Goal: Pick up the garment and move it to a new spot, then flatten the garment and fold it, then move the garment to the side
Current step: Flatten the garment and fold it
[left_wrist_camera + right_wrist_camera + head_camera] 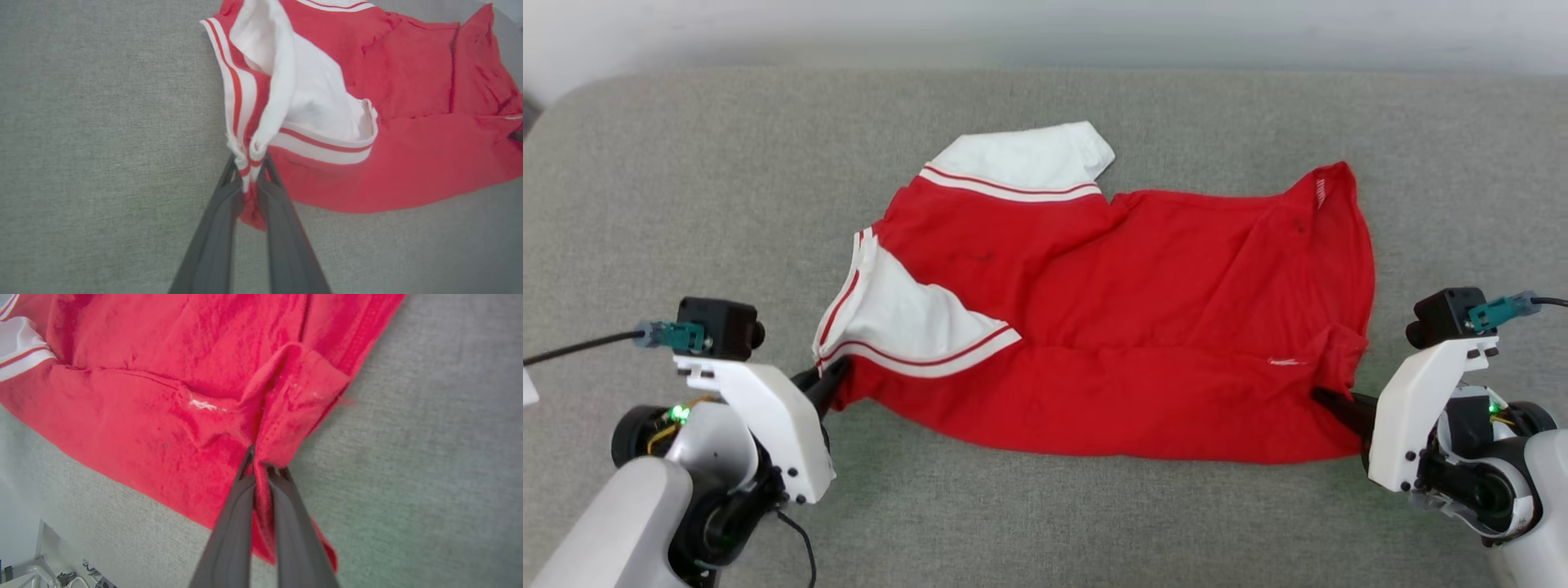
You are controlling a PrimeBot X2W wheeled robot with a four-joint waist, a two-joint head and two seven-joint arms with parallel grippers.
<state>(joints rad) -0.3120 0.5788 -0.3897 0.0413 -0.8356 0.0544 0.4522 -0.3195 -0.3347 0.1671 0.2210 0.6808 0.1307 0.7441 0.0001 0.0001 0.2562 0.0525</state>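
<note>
The garment [1143, 310] is a red T-shirt with white sleeves and striped trim, spread sideways across the grey cushion with its plain side up and some folds in it. My left gripper [829, 380] is shut on the garment's striped sleeve edge [247, 163] at its near left corner. My right gripper [1327, 400] is shut on a pinch of red cloth [261, 457] at the near right corner by the hem. The left wrist view has the dark tip of the right gripper [517, 136] at its right edge.
The grey fabric cushion [686, 204] runs wide on every side of the shirt, with its back edge against a pale wall [1045, 24]. The cushion's edge and some metal parts [61, 575] below it show in the right wrist view.
</note>
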